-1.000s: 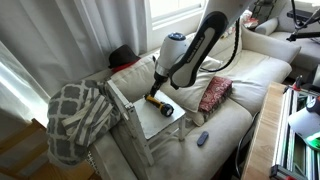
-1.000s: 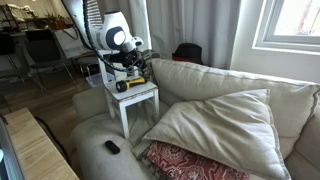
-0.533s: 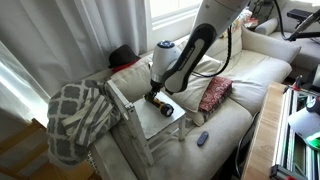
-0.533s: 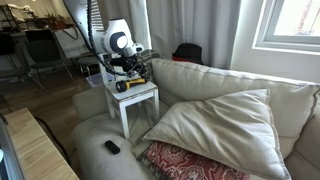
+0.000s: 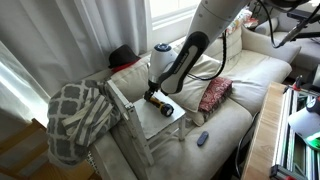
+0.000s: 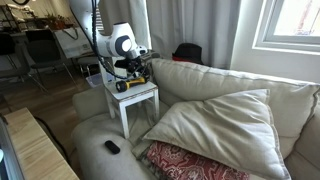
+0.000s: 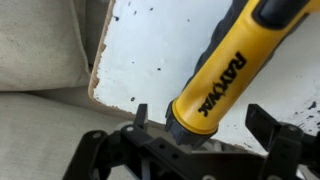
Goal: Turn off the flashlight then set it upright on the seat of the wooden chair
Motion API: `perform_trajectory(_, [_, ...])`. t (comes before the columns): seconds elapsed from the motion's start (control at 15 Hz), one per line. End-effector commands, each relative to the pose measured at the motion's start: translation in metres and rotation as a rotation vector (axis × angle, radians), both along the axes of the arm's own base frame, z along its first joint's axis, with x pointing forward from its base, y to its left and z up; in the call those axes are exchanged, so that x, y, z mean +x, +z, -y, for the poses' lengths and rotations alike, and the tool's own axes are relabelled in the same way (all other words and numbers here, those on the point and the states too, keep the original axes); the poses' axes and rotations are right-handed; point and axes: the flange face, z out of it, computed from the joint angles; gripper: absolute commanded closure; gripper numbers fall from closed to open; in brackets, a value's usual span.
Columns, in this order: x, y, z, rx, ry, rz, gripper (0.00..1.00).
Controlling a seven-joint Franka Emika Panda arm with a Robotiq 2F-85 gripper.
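Note:
The flashlight [image 5: 159, 103] lies on its side on the wooden chair's pale seat [image 5: 168, 124], with its wider black head toward the seat's front. It also shows in an exterior view as the flashlight [image 6: 128, 85] on the seat [image 6: 138, 93]. My gripper [image 5: 152, 92] hangs right over its rear end, open. In the wrist view the yellow flashlight body [image 7: 225, 72] runs up to the right across the white seat [image 7: 150, 45]. My gripper [image 7: 204, 120] straddles its black end cap, both fingers standing apart from it.
The chair stands on a cream sofa [image 5: 250, 75]. A checked blanket [image 5: 75, 118] hangs over the sofa's arm. A red patterned cushion [image 5: 214, 93] and a small dark remote [image 5: 203, 138] lie nearby. A big cream pillow [image 6: 215, 125] leans on the sofa.
The arm has shifted a little toward the chair's back and lower over the flashlight's rear end. The gripper has stayed open and the flashlight has not moved.

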Motion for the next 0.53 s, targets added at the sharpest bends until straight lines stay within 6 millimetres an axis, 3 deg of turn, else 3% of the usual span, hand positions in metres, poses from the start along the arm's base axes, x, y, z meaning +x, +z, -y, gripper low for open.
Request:
perform_trajectory(0.0, [0.006,-0.015,-0.004,0.01,-0.045,0.01,0.02])
perform_trajectory(0.47, [0.006,-0.027,-0.009,0.013,-0.048,-0.012,0.58])
